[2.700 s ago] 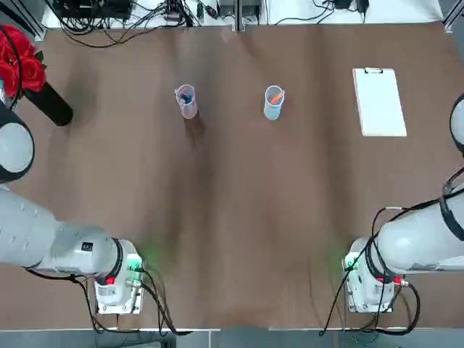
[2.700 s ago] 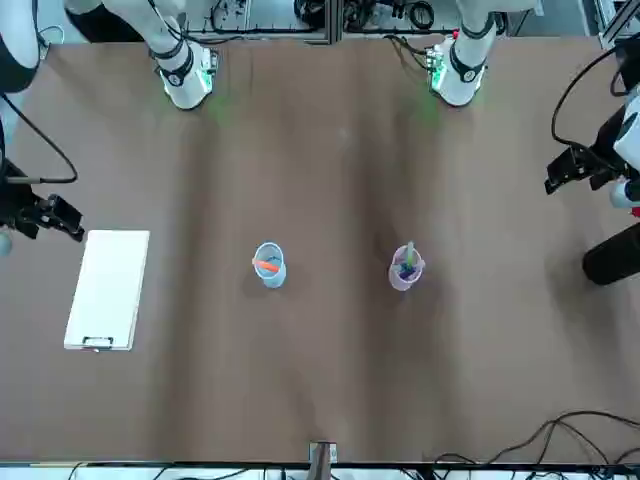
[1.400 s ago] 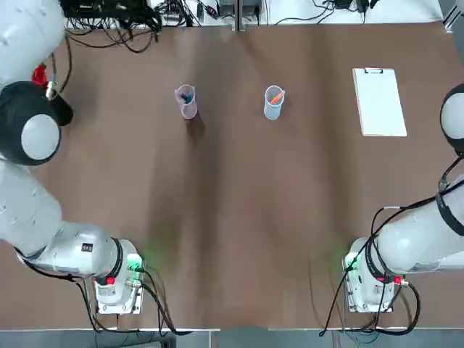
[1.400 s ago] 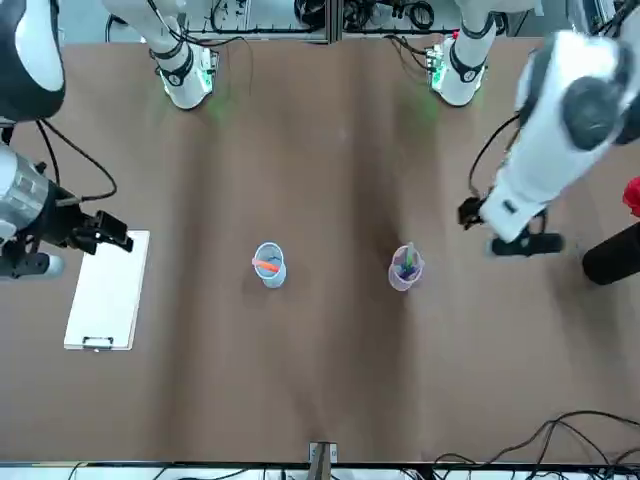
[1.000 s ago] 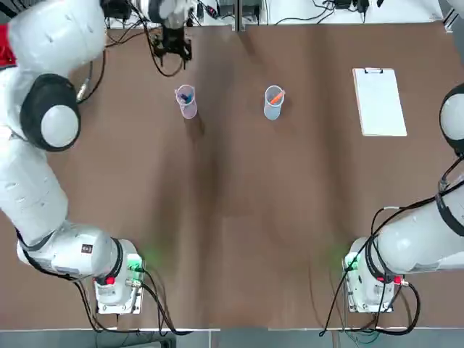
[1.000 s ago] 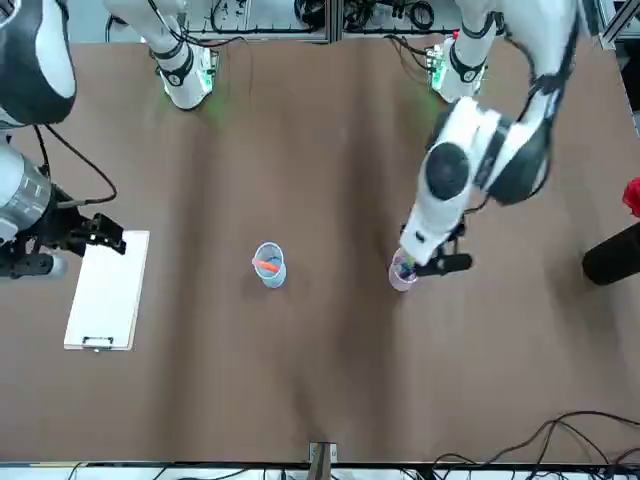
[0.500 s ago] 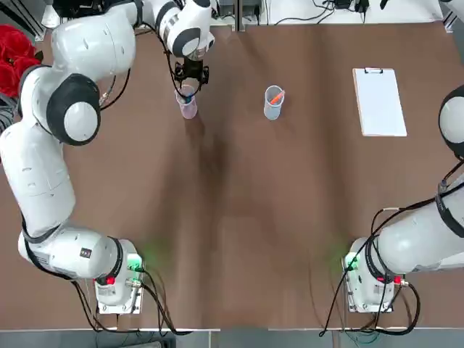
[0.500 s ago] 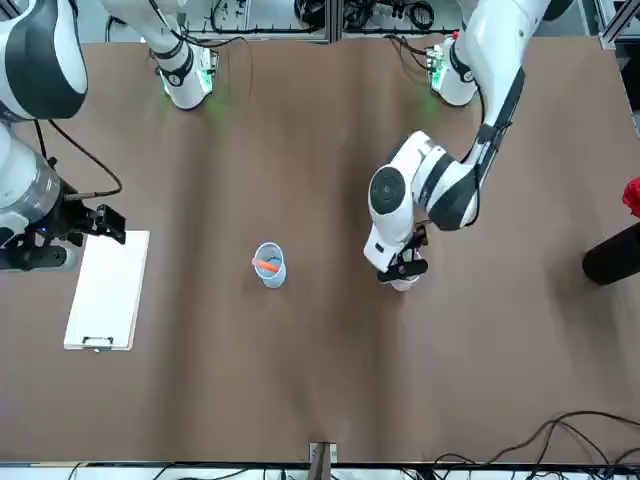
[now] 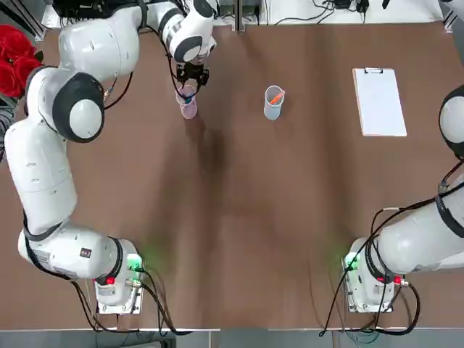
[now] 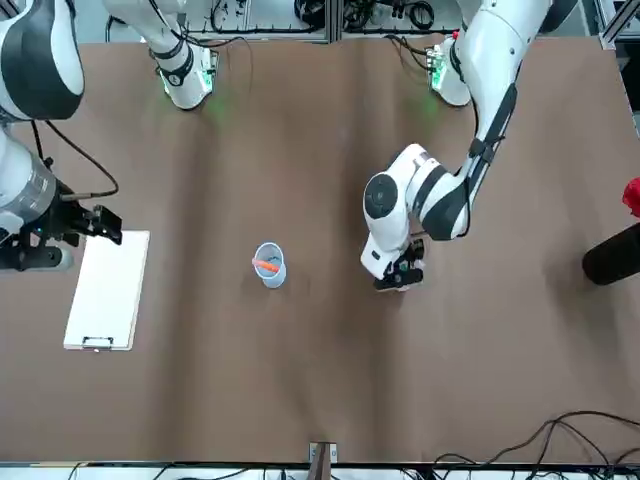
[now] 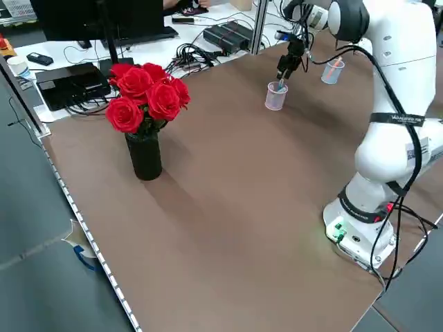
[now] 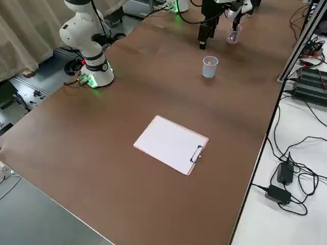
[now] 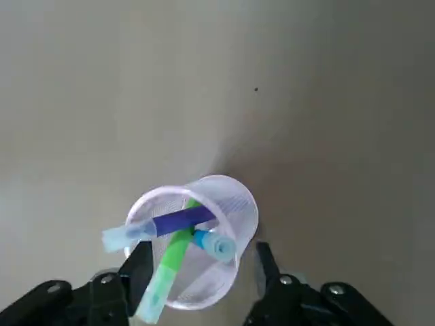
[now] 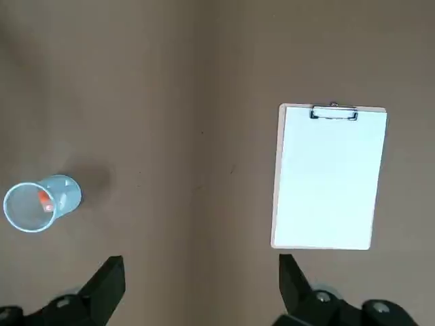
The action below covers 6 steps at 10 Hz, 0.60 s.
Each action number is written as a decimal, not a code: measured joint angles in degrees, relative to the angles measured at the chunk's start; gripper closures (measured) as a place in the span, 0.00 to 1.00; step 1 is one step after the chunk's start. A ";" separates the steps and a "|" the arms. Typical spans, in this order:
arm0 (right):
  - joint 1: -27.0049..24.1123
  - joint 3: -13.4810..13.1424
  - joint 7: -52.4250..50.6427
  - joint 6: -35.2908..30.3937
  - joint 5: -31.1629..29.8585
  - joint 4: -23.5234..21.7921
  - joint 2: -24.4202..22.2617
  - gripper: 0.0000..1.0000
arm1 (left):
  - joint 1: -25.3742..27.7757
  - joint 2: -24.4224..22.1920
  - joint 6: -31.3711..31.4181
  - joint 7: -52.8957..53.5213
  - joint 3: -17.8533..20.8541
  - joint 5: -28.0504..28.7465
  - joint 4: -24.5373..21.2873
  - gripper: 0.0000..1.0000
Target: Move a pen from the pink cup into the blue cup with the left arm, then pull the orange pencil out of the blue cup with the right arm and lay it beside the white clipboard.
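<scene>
The pink cup (image 13: 194, 238) holds a green pen (image 13: 170, 261), a purple pen (image 13: 178, 220) and a light blue one. My left gripper (image 13: 202, 268) hangs straight over it, open, one finger on each side of the cup's rim. From overhead the left gripper (image 9: 188, 88) covers the top of the pink cup (image 9: 188, 109). To the right stands the blue cup (image 9: 273, 102) with the orange pencil (image 9: 276, 97) in it. My right gripper (image 10: 88, 230) hovers open beside the white clipboard (image 10: 107, 290), holding nothing.
A black vase of red roses (image 11: 142, 104) stands near the table's far left corner, left of the pink cup. Cables and electronics (image 9: 109, 9) lie beyond the table's back edge. The arm bases (image 9: 116, 279) sit at the near edge.
My left gripper has swung in from the far left, dropped over the pink cup, and its fingers have narrowed around the rim. The right gripper has barely shifted by the clipboard.
</scene>
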 joint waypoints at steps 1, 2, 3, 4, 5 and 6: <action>-0.01 -0.07 0.00 0.00 -0.02 0.01 -0.01 0.00 | -0.02 0.41 0.60 -0.81 -0.03 0.41 0.05 0.33; -0.02 -0.11 -0.01 -0.01 -0.04 0.06 -0.02 0.00 | -0.02 0.68 0.73 -1.35 -0.07 0.90 0.12 0.34; -0.02 -0.13 -0.01 -0.03 -0.06 0.16 -0.04 0.00 | -0.02 0.76 0.77 -1.56 -0.08 1.01 0.21 0.37; -0.03 -0.13 -0.01 -0.29 -0.06 0.28 -0.12 0.00 | -0.02 0.76 0.78 -1.63 -0.08 1.02 0.34 0.42; -0.02 -0.13 -0.03 -0.95 -0.06 0.42 -0.22 0.00 | -0.02 0.76 0.79 -1.65 -0.08 1.05 0.49 0.48; -0.02 -0.10 -0.04 -1.50 -0.09 0.60 -0.33 0.00 | -0.02 0.76 0.79 -1.65 -0.08 1.12 0.55 0.54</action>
